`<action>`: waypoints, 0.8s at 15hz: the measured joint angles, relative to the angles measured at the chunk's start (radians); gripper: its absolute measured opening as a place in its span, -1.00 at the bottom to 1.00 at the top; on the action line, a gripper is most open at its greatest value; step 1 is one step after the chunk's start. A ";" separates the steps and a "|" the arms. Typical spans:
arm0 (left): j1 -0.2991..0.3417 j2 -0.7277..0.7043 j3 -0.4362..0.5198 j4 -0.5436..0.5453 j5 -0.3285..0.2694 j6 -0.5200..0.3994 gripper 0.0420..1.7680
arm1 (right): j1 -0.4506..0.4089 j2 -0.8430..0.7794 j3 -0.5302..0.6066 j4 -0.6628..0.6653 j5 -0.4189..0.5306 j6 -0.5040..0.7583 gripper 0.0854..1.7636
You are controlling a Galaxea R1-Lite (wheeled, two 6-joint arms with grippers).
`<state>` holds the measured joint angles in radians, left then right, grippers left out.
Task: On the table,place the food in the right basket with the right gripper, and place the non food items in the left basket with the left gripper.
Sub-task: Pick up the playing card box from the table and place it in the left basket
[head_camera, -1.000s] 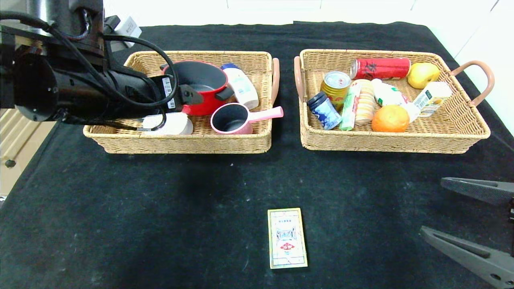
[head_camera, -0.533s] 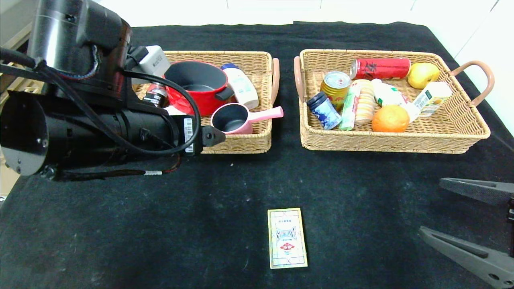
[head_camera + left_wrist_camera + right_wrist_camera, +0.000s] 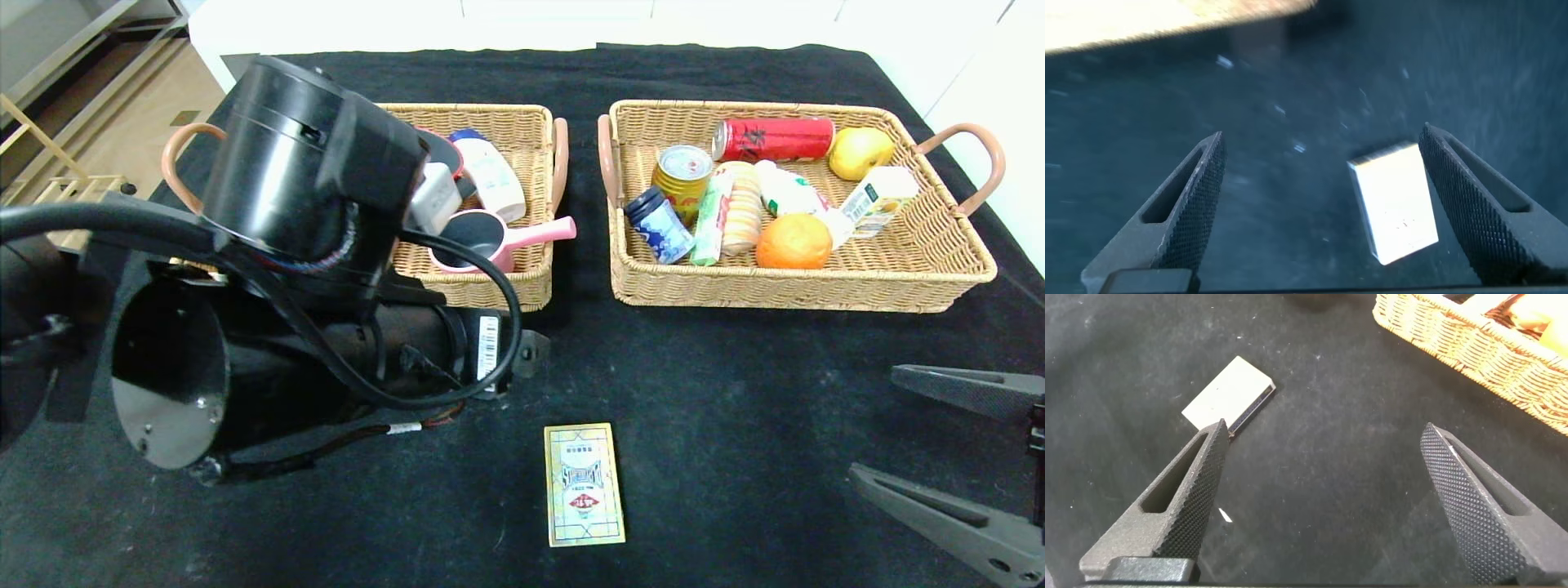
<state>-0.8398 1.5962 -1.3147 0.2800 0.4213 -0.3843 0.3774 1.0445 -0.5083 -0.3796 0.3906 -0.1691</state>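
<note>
Black cloth over the whole surface in the head view, with one loose thing left on it: the card box, flat, near the front edge, long axis running front to back. Just left of and behind the box, the bulky left arm, its tool hidden under the wrist in this view. At the far right edge, the right tool, fingers spread wide and empty, well apart from the box. Left arm judged the nearer, and the proper one for a non-food item. Behind, the left basket, partly covered by the arm, with a pink saucepan and a white bottle showing inside. To its right, the right basket, holding a gold can, red can, blue-lidded jar, biscuit stack, orange, pear, a green packet and a small carton. In the left wrist view, left tool wide open, nothing held, with the box lying beyond the tips close by one finger and off the midline; likely a sideways shift needed before closing across the short width. In the right wrist view, open fingers over bare cloth, the box farther off, a corner of the right basket at the picture's edge.
</note>
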 joint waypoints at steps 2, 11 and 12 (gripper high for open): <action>-0.070 0.050 0.005 -0.003 0.094 -0.032 0.93 | 0.000 0.000 0.000 0.000 0.000 0.000 0.94; -0.191 0.194 0.005 -0.002 0.210 -0.243 0.94 | 0.001 0.000 0.002 0.000 0.001 0.000 0.94; -0.193 0.209 -0.003 -0.003 0.214 -0.249 0.94 | 0.001 0.000 0.002 0.000 0.001 0.000 0.94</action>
<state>-1.0323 1.8053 -1.3181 0.2770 0.6349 -0.6330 0.3785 1.0449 -0.5064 -0.3794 0.3915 -0.1691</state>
